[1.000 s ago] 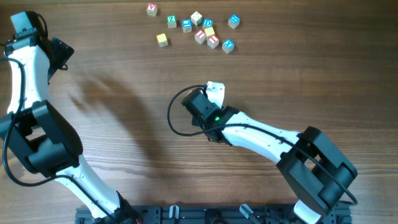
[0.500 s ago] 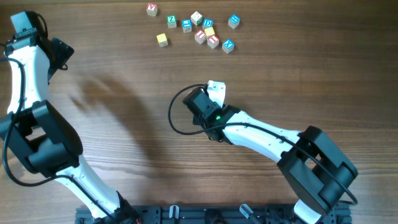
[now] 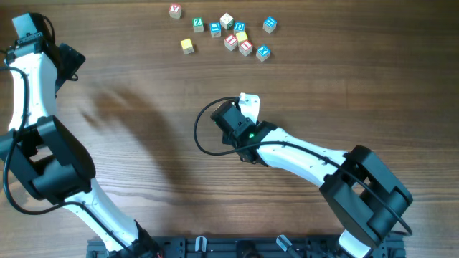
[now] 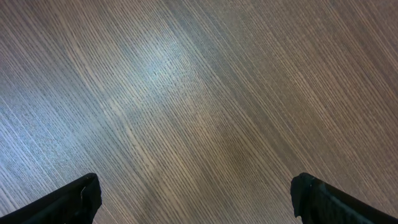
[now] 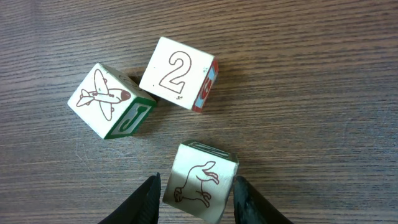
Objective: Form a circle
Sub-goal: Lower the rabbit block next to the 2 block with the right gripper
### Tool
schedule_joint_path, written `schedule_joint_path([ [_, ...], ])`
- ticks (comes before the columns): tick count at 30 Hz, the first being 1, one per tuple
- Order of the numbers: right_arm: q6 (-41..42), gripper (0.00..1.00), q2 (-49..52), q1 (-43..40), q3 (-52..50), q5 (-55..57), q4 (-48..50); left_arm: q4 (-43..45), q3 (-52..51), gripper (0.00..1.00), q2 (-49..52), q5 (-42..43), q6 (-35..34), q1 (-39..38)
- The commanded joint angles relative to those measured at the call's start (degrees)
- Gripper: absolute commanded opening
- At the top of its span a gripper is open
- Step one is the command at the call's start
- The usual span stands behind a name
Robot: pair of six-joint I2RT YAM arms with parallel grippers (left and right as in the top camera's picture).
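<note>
At the far edge of the table (image 3: 129, 79), the circle (image 3: 242, 36) lay well apart from both grippers.

It was a loose clump of small letter cubes. In the overhead view it stretched slantwise from a whitish cube (image 3: 226, 20) at its far left to a blue "X" cube (image 3: 263, 51) at its near right, with a red "I" cube (image 3: 245, 47) just beside that one. The right gripper (image 5: 196, 190) sat mid-table, on the robot's side of the circle. Its fingers (image 5: 249, 202) flanked a cube with an animal drawing (image 5: 200, 180), but whether they pinched it could not be told. A "2" cube (image 5: 178, 73) and an aeroplane cube (image 5: 102, 99) lay just beyond. The left gripper (image 4: 194, 190) hung at the table's left, jaws spread wide above the wood.
</note>
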Motion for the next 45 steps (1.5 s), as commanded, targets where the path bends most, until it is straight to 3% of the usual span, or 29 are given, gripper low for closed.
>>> schedule_joint_path([
  [1,0.5,0.36,1.3,-0.1,-0.2,-0.6,-0.1,0.0,0.6,1.0,-0.7,-0.1,0.4,0.2],
  [5,0.4,0.36,1.7,-0.3,-0.2,-0.4,-0.5,0.0,0.6,1.0,-0.7,-0.1,0.4,0.2],
  [8,1.9,0.49,1.7,-0.5,-0.2,-0.4,-1.5,0.0,0.6,1.0,-0.7,-0.1,0.4,0.2],
  [10,3.2,0.51,1.7,-0.5,-0.2,0.1,-1.4,0.0,0.6,1.0,-0.7,-0.1,0.4,0.2],
  [16,3.3,0.44,2.0,-0.6,-0.2,1.3,-0.3,0.0,0.6,1.0,-0.7,-0.1,0.4,0.2],
  [45,2.8,0.37,3.0,-0.6,-0.1,3.9,1.3,0.0,0.6,1.0,-0.7,-0.1,0.4,0.2],
])
